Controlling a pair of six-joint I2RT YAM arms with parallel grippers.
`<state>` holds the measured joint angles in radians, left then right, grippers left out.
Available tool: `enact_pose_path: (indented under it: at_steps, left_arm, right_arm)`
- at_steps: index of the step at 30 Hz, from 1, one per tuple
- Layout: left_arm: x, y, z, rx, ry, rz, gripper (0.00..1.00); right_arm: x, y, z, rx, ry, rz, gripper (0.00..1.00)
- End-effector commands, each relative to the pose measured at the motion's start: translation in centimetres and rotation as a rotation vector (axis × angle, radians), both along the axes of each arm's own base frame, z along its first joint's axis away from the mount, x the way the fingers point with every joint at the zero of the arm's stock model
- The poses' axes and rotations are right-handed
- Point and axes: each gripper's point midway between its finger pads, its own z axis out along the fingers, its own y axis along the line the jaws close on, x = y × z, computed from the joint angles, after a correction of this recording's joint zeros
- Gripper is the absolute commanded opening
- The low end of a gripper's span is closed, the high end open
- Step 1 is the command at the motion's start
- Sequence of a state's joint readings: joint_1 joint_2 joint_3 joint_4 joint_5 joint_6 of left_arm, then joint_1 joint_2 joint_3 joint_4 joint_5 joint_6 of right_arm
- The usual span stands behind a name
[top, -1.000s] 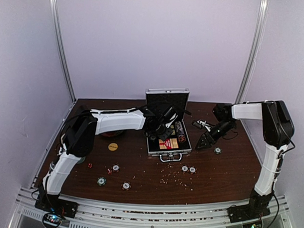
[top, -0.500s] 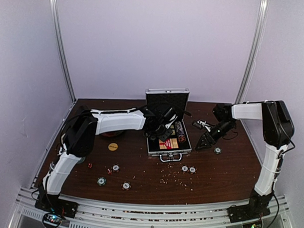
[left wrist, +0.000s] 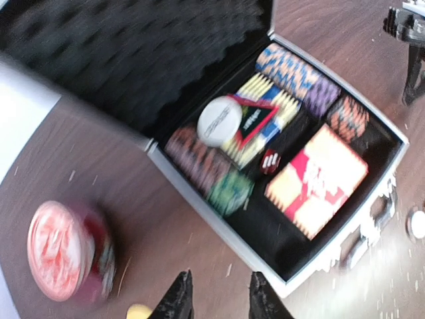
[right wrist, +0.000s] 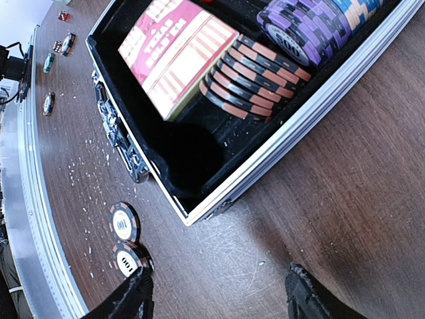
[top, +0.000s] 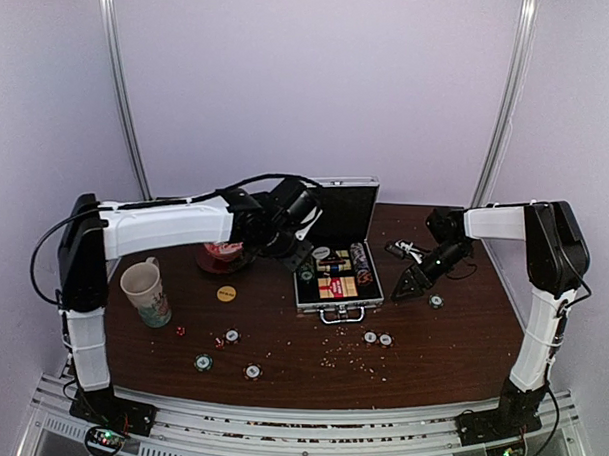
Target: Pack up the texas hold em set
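Observation:
The silver case (top: 300, 293) stands open at the table's middle, lid up. Inside are rows of chips (left wrist: 292, 73), a red-yellow card box (left wrist: 319, 179), a white disc (left wrist: 219, 121) and a red die (left wrist: 269, 159). My left gripper (top: 302, 254) hovers over the case's left edge, open and empty (left wrist: 219, 306). My right gripper (top: 411, 285) is low at the case's right side, open wide and empty (right wrist: 222, 299). Loose chips (top: 232, 336) lie in front, two near the right gripper (right wrist: 124, 221). A yellow disc (top: 226, 293) and red dice (top: 180, 331) lie left of the case.
A patterned paper cup (top: 147, 293) stands at the left. A round red tub with a red-and-white top sits left of the case, also in the left wrist view (left wrist: 63, 249). Small crumbs are scattered in front of the case. White walls enclose the table.
My left arm has risen and pulled back from inside the case toward its left edge, uncovering the cup and the tub. The right arm has not moved.

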<state>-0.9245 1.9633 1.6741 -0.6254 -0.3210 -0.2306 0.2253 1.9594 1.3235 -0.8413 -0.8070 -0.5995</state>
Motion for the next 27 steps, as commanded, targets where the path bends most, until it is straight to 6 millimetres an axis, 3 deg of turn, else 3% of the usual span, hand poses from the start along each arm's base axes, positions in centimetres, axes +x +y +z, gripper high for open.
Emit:
enact_pose_path:
  at_steps: [1, 7, 11, 14, 17, 27]
  left_arm:
    - [-3.2, 5.8, -2.0, 0.076, 0.089, 0.138, 0.29]
    - [-8.5, 11.7, -5.0, 0.135, 0.238, 0.21, 0.32]
    - [-12.7, 13.4, -7.6, 0.147, 0.407, 0.198, 0.33]
    - [-14.9, 14.7, -8.1, 0.161, 0.485, 0.196, 0.41]
    - [-15.5, 16.0, -8.7, 0.162, 0.508, 0.217, 0.46]
    - [-13.9, 16.2, -10.8, 0.164, 0.524, 0.283, 0.42]
  right_arm:
    - [0.3, 0.4, 1.0, 0.008, -0.031, 0.016, 0.69]
    - [0.2, 0.5, 1.1, 0.011, -0.032, 0.018, 0.69]
    - [0.3, 0.6, 1.3, 0.012, -0.034, 0.016, 0.69]
    - [0.3, 0.6, 1.4, 0.013, -0.035, 0.012, 0.69]
    - [0.4, 0.6, 1.3, 0.01, -0.038, 0.015, 0.69]
    - [0.3, 0.7, 1.3, 0.005, -0.041, 0.019, 0.69]
